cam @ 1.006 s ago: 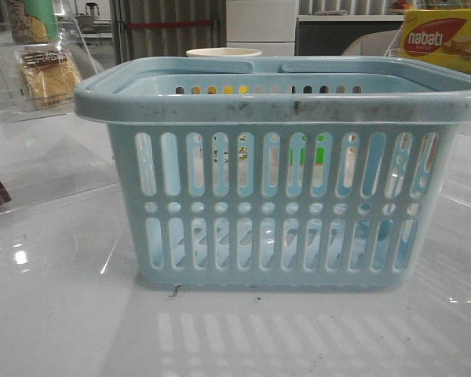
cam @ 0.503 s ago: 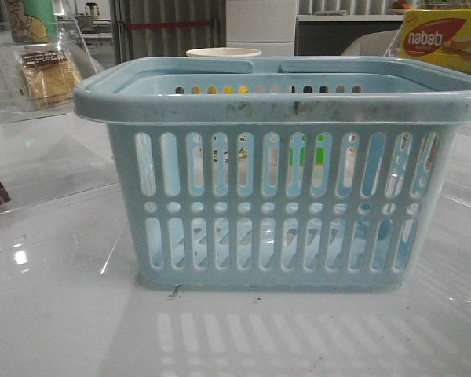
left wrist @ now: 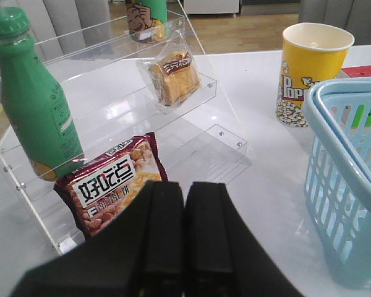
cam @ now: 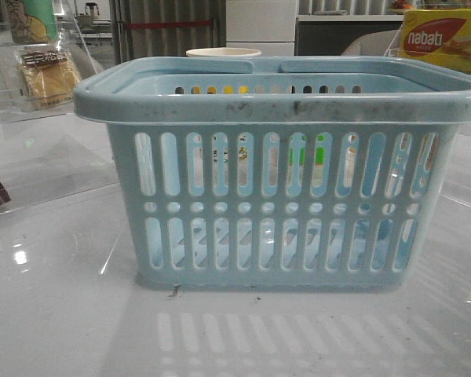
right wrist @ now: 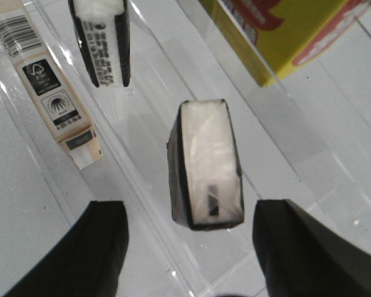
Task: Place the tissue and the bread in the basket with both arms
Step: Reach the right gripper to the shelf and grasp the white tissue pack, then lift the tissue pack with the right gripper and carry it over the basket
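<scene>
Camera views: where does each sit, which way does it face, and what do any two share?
Front: low over the table, facing the basket; no arm shows.
Left wrist: behind the shut left end effector, facing a clear shelf with the bread.
Right wrist: above the open right end effector, looking down on the tissue.
Shared: front and left wrist both show basket and bread.

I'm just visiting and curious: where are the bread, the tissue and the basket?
bread [left wrist: 174,77]: left wrist view, on the slices inside the clear bag.
tissue [right wrist: 208,166]: right wrist view, on its pale face.
basket [cam: 282,106]: front view, on the front rim.
</scene>
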You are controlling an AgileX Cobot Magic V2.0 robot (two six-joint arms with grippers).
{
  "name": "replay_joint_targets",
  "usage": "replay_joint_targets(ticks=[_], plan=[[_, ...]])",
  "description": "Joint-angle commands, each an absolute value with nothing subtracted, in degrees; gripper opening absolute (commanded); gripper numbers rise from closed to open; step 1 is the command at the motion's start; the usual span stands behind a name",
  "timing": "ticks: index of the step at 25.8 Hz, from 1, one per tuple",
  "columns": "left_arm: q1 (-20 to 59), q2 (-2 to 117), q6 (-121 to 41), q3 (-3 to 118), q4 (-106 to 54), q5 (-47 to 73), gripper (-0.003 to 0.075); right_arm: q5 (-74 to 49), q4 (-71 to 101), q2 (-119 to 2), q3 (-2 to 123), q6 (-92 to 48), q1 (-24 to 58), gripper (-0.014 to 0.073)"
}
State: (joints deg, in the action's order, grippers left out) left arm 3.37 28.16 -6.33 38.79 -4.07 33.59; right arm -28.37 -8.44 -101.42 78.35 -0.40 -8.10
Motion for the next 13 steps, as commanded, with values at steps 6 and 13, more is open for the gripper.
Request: replay_joint_targets(ticks=[6, 13], plan=[[3.8, 28.7, -6.1, 40.7, -4.7, 28.9, 0.0091, -22.7, -10.2, -100.6, 80.5, -0.4, -8.5, 0.054], [3.8, 28.7, -6.1, 40.7, -4.7, 28.9, 0.0091, -22.2, -10.8, -100.7, 80.5, -0.4, -8.5, 0.0419]])
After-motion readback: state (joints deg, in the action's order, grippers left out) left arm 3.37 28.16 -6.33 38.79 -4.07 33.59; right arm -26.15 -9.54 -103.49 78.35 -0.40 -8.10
